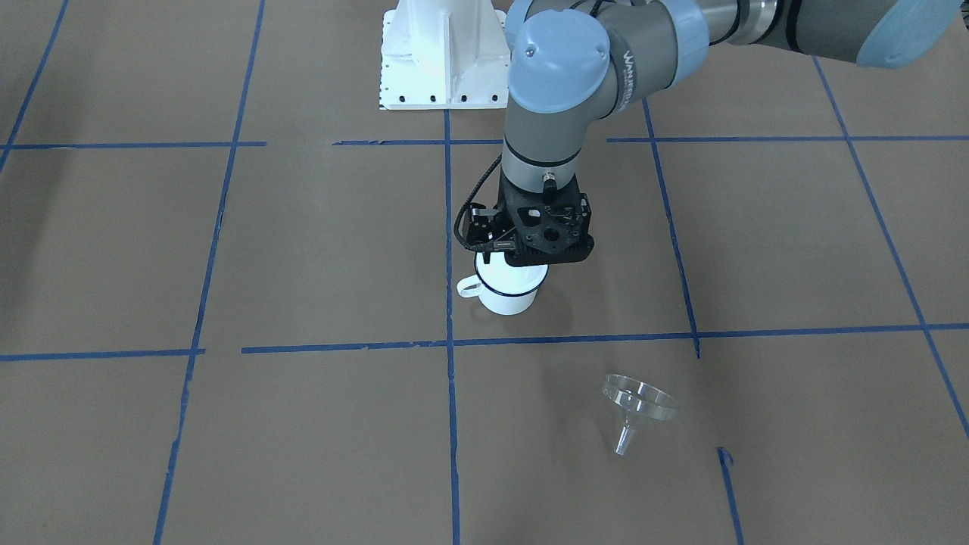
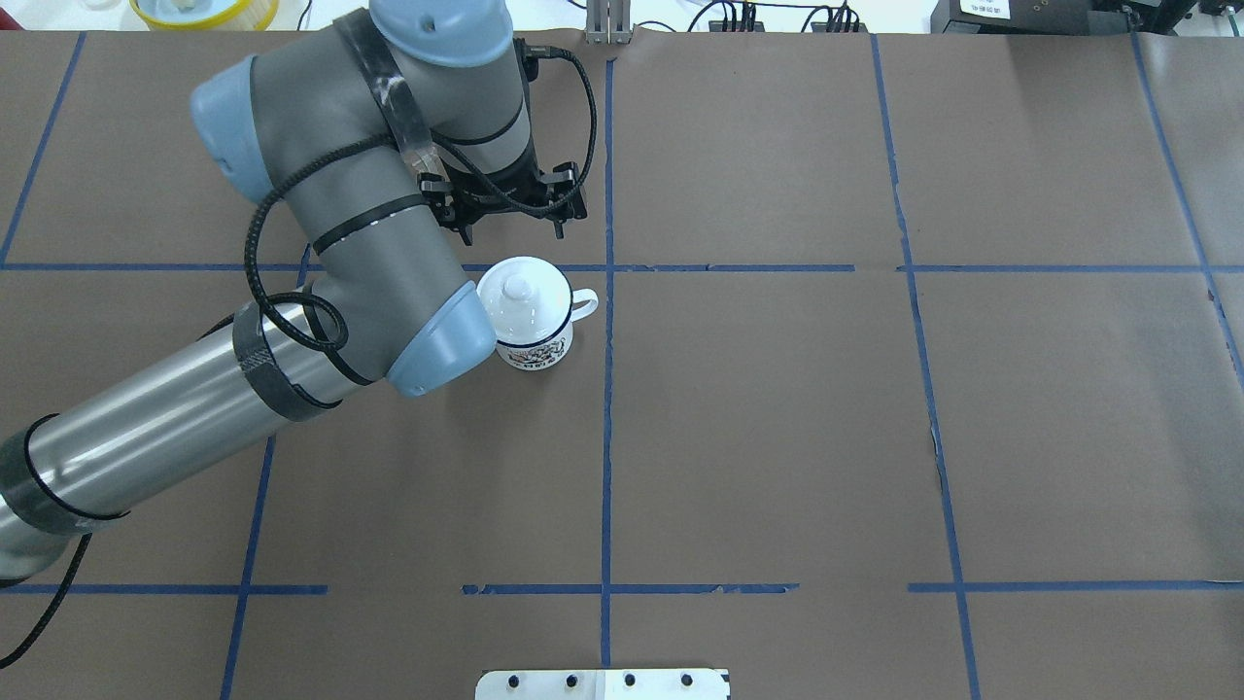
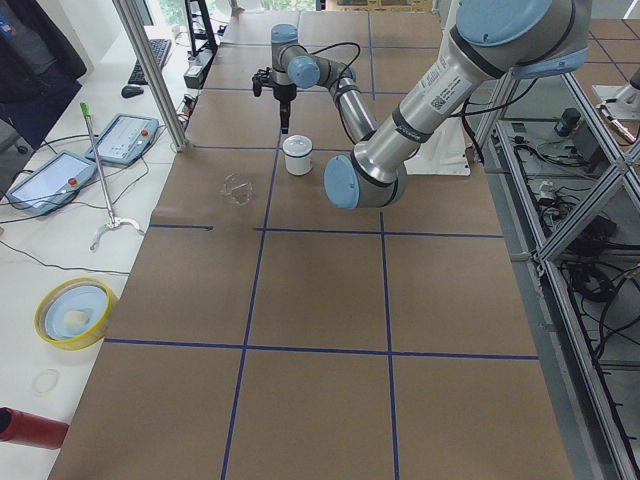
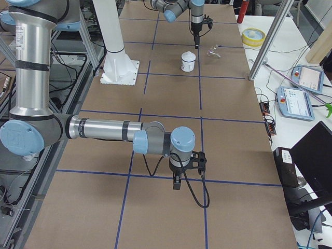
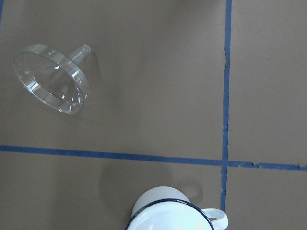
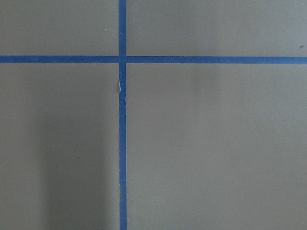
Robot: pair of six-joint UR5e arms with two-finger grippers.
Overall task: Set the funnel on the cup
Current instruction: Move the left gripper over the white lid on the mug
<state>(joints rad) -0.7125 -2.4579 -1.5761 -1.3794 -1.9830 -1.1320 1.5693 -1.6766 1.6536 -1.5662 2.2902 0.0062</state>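
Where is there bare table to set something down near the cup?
Bare paper lies between the cup and the funnel, and across the squares on the cup's handle side. Crowded only at the cup, where the left gripper hangs.

Steep front, close wrist: same cup

Two UR5e arms stand at one brown-papered table: the left arm and the right arm. On the table I count one white enamel mug, one knobbed white lid, one clear funnel and one white mounting base. The side bench carries two teach pendants, the nearer pendant and the farther pendant, plus one yellow bowl, one red cylinder, one keyboard and one mouse.
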